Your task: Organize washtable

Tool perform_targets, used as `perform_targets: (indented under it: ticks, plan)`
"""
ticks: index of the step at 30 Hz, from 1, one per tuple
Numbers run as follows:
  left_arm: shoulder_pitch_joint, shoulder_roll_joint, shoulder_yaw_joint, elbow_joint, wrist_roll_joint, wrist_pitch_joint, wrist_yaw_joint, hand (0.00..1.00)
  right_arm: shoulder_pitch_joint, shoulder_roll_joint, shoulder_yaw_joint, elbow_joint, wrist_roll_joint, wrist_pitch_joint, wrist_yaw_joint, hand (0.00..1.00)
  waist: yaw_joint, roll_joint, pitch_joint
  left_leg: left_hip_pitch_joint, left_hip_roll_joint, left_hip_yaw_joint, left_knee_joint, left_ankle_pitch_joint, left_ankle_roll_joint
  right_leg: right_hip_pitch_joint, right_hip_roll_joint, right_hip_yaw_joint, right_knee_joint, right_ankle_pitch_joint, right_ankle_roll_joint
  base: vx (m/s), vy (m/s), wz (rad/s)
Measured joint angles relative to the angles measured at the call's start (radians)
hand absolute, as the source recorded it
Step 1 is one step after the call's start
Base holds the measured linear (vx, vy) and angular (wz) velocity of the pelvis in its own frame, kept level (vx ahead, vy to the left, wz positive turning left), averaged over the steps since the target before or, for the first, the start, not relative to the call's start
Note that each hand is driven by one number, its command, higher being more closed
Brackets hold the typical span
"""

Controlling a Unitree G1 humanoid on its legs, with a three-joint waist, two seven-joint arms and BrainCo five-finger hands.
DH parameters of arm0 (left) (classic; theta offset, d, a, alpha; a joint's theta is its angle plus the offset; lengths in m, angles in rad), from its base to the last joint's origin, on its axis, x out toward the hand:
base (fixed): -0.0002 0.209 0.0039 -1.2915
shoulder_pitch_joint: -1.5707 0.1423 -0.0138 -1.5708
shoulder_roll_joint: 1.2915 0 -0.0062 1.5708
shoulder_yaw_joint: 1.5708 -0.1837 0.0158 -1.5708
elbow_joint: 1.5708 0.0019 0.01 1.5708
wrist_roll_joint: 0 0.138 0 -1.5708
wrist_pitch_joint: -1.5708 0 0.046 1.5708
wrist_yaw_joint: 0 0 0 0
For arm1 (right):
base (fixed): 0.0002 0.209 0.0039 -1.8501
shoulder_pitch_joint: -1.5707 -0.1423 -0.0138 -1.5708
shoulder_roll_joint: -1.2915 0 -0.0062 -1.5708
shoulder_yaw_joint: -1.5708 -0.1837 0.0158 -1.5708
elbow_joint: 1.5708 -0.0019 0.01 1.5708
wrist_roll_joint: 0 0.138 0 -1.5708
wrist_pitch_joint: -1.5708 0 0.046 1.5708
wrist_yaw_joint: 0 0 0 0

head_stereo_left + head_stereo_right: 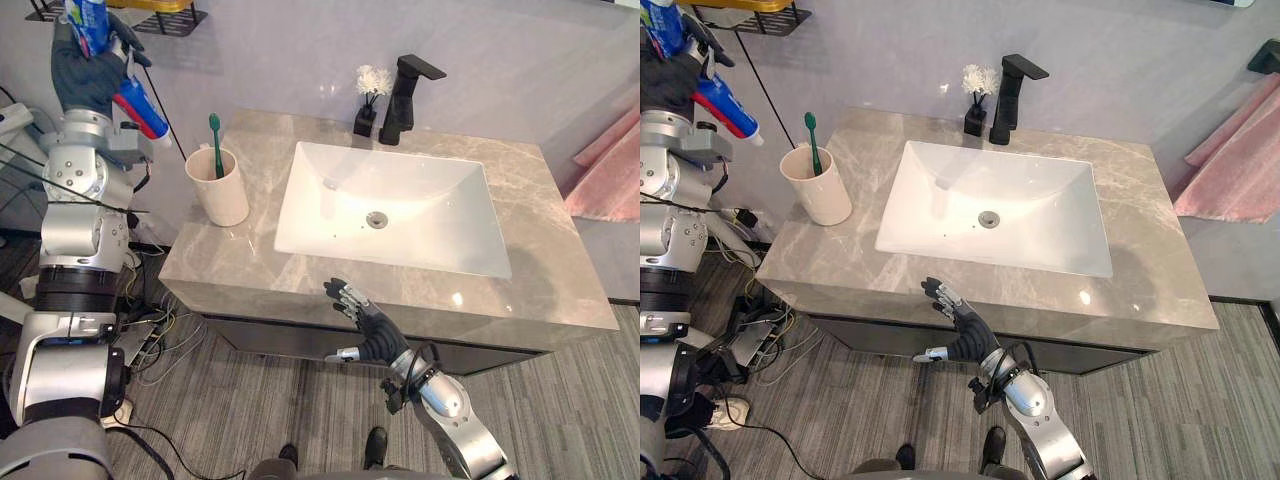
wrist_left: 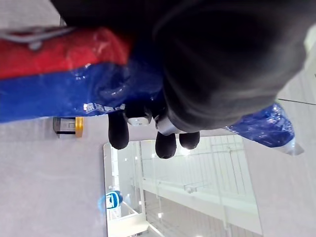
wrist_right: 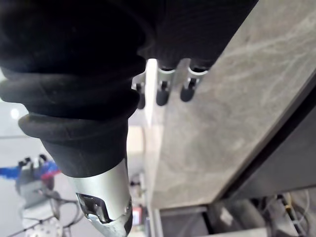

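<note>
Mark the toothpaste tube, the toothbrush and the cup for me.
toothpaste tube (image 1: 140, 108), left eye view, red lower part.
toothbrush (image 1: 216, 148), left eye view, green handle.
cup (image 1: 224, 192), left eye view, outer wall.

pink towel (image 1: 1230, 160): hanging, far right | black wire shelf (image 1: 172, 20): top left, yellow item (image 1: 155, 4) on it | grey plank floor (image 1: 1160, 400): below

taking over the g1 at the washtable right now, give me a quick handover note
Left hand: raised high, left of the washtable, shut on the red-and-blue toothpaste tube.
Right hand: open, holding nothing, at the washtable's front edge.
Done: the green toothbrush stands in the cup on the washtable's left side.
Left: the toothpaste tube is not yet set down; it probably goes in the cup too.
</note>
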Motion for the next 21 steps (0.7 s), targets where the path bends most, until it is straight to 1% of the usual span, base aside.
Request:
perform_targets:
  ticks: [2,6,8,10,17,21]
  plan:
    - [-0.011,0.0,0.0,0.001,0.0,0.0,0.014,1.0,0.001,-0.006,0.004,0.0,0.0,-0.006,-0.001,0.0,-0.001,-0.009,0.004,0.0,-0.005,-0.003,0.0,0.003,0.003,0.001,-0.004,0.0,0.0,0.001,-0.001,-0.04,0.02,0.03]
    - [-0.014,0.0,0.0,0.008,0.0,-0.001,0.019,1.0,0.005,-0.016,0.023,0.001,0.0,-0.003,0.0,0.0,0.001,-0.014,0.009,-0.002,-0.01,-0.003,0.0,0.007,0.006,-0.001,-0.01,0.001,0.0,0.003,-0.002,-0.03,0.024,0.02]
    - [-0.015,0.0,0.0,0.008,0.0,-0.001,0.02,1.0,0.01,-0.018,0.042,0.001,0.0,-0.003,0.001,0.0,0.001,-0.026,0.019,-0.004,-0.01,-0.003,0.0,0.009,0.005,-0.003,-0.016,0.001,0.0,0.003,-0.003,-0.03,0.016,0.0]
    - [-0.015,0.0,0.0,0.009,0.0,-0.001,0.021,1.0,0.013,-0.019,0.039,0.001,0.0,-0.003,0.001,0.0,0.0,-0.033,0.022,-0.013,-0.01,-0.002,0.0,0.012,0.004,-0.012,-0.017,0.001,0.0,0.005,-0.006,-0.03,0.011,-0.01]
    - [-0.03,-0.001,0.0,0.011,0.0,-0.001,0.037,1.0,0.013,-0.025,0.035,0.001,0.0,-0.003,0.0,0.0,-0.007,-0.036,0.03,-0.02,-0.01,0.001,0.001,0.015,0.004,-0.022,-0.016,0.002,0.0,0.013,-0.003,0.0,0.0,0.0]
    - [-0.072,-0.001,0.0,0.011,0.0,-0.008,0.038,1.0,0.012,-0.024,0.036,0.0,0.0,-0.003,0.001,0.0,-0.006,-0.044,0.036,-0.02,-0.01,0.001,0.001,0.015,0.004,-0.022,-0.017,0.002,0.0,0.013,-0.003,0.0,0.0,0.0]
